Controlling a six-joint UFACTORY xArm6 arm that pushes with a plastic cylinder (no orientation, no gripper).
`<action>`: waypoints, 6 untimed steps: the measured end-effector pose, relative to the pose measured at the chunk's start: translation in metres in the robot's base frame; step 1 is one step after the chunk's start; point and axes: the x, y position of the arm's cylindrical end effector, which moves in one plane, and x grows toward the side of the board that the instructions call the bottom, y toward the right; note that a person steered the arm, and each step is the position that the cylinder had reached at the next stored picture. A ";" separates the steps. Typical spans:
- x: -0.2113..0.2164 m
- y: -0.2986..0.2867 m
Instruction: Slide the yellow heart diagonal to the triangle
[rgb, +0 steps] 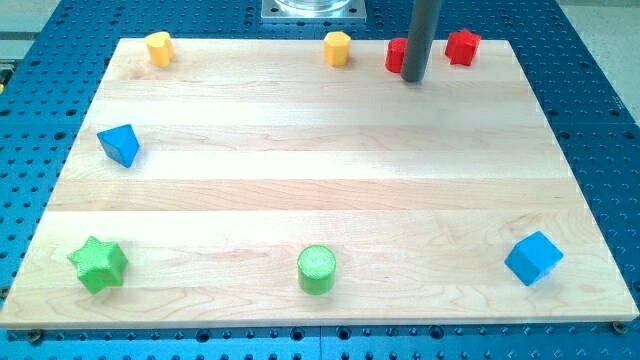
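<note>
The yellow heart (158, 47) lies at the board's top left corner. The blue triangle (119, 145) lies below it, near the left edge. My tip (412, 78) rests on the board at the view's top right of centre, far to the right of both. It stands just in front of a red block (396, 55), which the rod partly hides, so I cannot tell whether they touch.
A yellow hexagon (337, 47) sits left of the tip at the top edge. A red star (462, 46) sits to its right. A green star (98, 264), a green cylinder (317, 269) and a blue cube (533, 258) lie along the bottom.
</note>
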 end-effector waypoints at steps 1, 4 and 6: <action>-0.014 -0.012; -0.004 -0.416; -0.036 -0.359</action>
